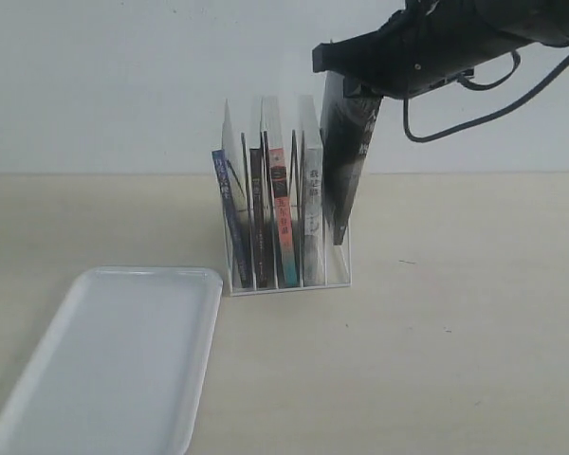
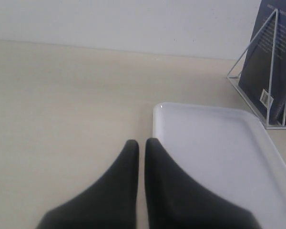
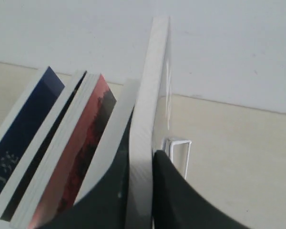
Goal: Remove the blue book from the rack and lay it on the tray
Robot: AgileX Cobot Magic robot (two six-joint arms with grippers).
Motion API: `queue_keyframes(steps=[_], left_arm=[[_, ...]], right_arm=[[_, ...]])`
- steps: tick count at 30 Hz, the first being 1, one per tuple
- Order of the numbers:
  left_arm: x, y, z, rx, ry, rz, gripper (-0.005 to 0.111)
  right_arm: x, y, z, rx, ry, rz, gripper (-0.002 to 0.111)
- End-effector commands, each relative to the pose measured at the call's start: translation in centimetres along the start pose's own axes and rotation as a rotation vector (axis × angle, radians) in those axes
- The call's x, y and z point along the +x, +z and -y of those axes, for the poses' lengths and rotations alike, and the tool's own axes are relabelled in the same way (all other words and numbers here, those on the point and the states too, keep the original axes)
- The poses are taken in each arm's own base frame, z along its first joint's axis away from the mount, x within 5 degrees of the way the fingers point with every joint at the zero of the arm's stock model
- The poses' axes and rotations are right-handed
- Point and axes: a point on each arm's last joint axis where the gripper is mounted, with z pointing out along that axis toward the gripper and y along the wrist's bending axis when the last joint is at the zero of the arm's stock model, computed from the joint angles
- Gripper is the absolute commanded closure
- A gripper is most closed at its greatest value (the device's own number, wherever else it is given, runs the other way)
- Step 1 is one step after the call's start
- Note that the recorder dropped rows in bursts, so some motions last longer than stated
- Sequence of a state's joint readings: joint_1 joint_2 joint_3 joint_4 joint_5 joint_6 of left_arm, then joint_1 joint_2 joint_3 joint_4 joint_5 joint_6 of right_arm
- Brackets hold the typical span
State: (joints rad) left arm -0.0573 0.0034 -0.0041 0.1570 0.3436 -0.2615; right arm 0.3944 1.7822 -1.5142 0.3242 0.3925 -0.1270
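The blue book (image 1: 229, 220) stands in the leftmost slot of the white wire rack (image 1: 289, 284), leaning slightly; its back cover (image 2: 269, 57) shows behind the rack's wire (image 2: 251, 43). My right gripper (image 1: 349, 90) is shut on a black-covered book (image 1: 346, 161), not the blue one, and holds it raised and tilted at the rack's right end. In the right wrist view its page edge (image 3: 143, 143) sits between my fingers (image 3: 181, 191), with the blue book (image 3: 24, 138) several books away. The white tray (image 1: 114, 370) lies empty front left. My left gripper (image 2: 142, 143) is shut on nothing by the tray's corner (image 2: 214, 152).
Three more books stand in the rack between the blue one and the black one: a dark-spined one (image 1: 257, 218), a pink-and-teal one (image 1: 283, 227) and a white-spined one (image 1: 312, 213). The right arm's cable (image 1: 474, 118) loops above the table. A white wall stands behind.
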Motion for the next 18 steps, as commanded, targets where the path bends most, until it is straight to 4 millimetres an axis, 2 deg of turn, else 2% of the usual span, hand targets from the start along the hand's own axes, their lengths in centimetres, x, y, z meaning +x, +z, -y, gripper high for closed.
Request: queue_keyframes(steps=[1, 12, 18], left_arm=[[0.1, 0.0, 0.0, 0.005, -0.01, 0.0, 0.103], [0.1, 0.0, 0.0, 0.005, -0.01, 0.0, 0.103], [0.1, 0.0, 0.0, 0.005, -0.01, 0.0, 0.103]], right_arm=[[-1.9, -2.0, -0.4, -0.01, 0.025, 0.113, 0.109], [-2.5, -3.2, -0.7, -0.017, 0.022, 0.128, 0.109], [-0.2, -0.7, 0.2, 0.012, 0.085, 0.1, 0.109]])
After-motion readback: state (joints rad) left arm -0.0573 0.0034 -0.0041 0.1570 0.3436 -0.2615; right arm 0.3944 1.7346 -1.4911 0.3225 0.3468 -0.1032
